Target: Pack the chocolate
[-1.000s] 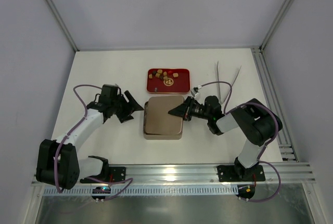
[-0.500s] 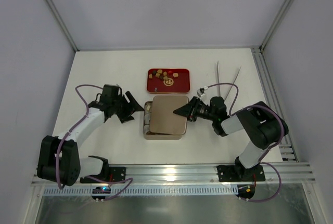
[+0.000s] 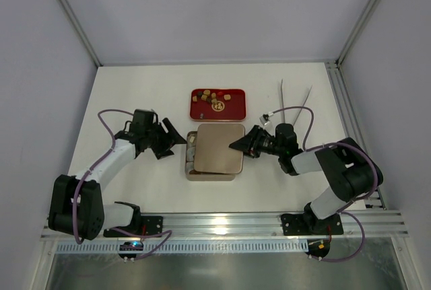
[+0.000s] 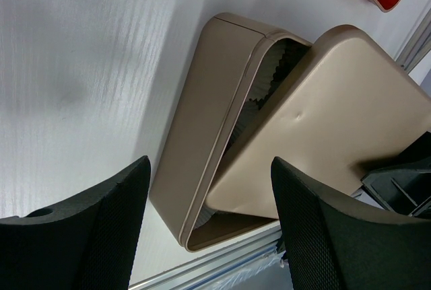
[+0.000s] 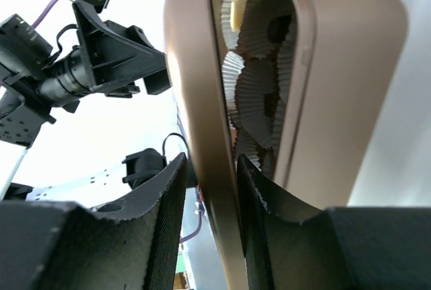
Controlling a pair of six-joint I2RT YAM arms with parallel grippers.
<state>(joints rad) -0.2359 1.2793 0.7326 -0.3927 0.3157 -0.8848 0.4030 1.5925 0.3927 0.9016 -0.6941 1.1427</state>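
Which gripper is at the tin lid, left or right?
The right gripper: its fingers have opened around the lid's edge, while the left gripper hangs open beside the tin.

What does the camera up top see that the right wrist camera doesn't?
Only the top view shows the red tray with the loose chocolate pieces and the tweezers. Only the right wrist view shows the pleated white paper cups inside up close, one holding a pale piece. Both show the tan tin, its lid between the right gripper's opened fingers, and the left gripper beside it, open.
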